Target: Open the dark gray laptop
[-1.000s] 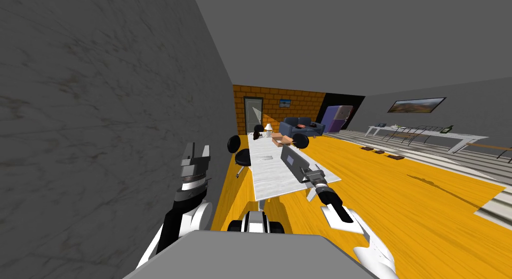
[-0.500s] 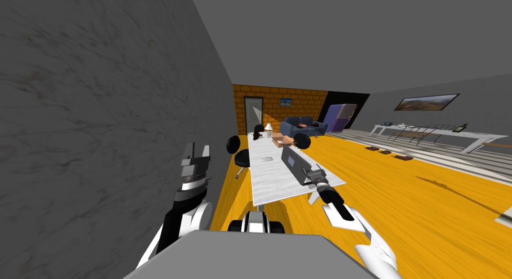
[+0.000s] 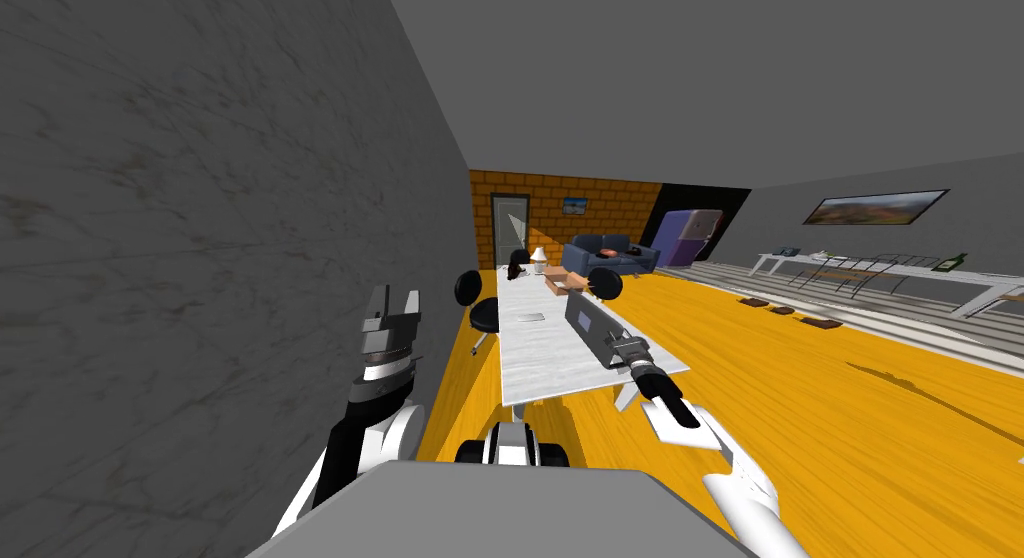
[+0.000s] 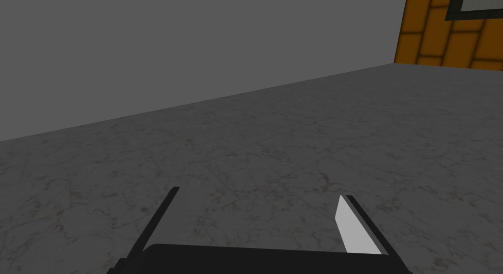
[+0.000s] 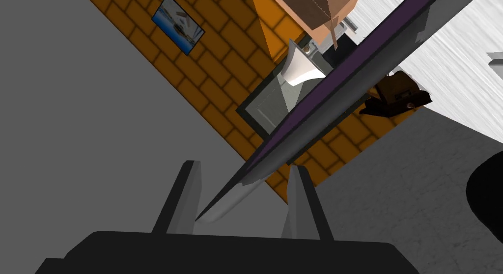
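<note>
Dark grey laptop (image 3: 590,327) on the white surface (image 3: 540,364), half open, right hand (image 5: 244,167) pinching its raised edge, left hand (image 3: 396,295) held up beside the grey wall (image 3: 200,232), well apart from the laptop, fingers spread.

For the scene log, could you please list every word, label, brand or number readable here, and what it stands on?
None can be read.
The laptop, gripped by the right tool, shows no lettering or logo.
The small picture on the brick wall and the wide picture on the grey wall show only scenery.
</note>
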You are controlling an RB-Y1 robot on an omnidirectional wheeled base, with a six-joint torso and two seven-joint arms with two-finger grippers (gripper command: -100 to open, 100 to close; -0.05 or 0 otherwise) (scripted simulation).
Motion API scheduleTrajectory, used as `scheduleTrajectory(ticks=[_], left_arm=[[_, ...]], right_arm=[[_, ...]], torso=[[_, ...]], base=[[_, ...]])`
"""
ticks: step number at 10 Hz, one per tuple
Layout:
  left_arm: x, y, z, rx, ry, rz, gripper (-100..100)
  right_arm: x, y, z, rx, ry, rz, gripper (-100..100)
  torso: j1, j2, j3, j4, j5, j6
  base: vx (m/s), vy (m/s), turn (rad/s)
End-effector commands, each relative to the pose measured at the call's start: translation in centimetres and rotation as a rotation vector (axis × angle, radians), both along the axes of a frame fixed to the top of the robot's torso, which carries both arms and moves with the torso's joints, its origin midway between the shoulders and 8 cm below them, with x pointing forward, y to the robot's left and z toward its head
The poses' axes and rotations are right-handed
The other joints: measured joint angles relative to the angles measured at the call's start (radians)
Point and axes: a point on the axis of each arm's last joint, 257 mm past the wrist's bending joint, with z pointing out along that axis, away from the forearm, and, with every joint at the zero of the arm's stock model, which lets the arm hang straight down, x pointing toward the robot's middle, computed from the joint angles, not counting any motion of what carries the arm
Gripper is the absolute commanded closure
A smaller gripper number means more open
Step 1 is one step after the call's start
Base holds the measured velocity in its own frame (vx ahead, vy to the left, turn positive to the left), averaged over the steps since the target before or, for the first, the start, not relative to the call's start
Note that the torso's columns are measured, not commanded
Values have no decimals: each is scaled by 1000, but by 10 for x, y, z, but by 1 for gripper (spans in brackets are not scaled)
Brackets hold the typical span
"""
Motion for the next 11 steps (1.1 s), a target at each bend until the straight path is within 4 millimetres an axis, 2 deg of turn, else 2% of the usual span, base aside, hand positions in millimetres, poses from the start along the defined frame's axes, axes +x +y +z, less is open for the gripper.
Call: scheduleTrajectory(ticks=[1, 9, 10, 11], left_arm=[[0, 0, 0, 0, 0, 0, 0], [0, 0, 0, 0, 0, 0, 0], [0, 0, 0, 0, 0, 0, 0], [0, 0, 0, 0, 0, 0, 0]], right_arm=[[8, -7, -5, 81, 19, -15, 100], [28, -20, -11, 282, 43, -55, 100], [28, -16, -9, 259, 36, -45, 100], [31, -15, -14, 308, 40, -51, 100]], torso=[[2, -1, -1, 0, 1, -1], [1, -1, 0, 0, 0, -1], [0, -1, -1, -1, 0, -1], [2, -2, -1, -1, 0, -1]], base=[[-58, -80, 55], [-39, -64, 40], [-18, -24, 20], [-18, -47, 42]])
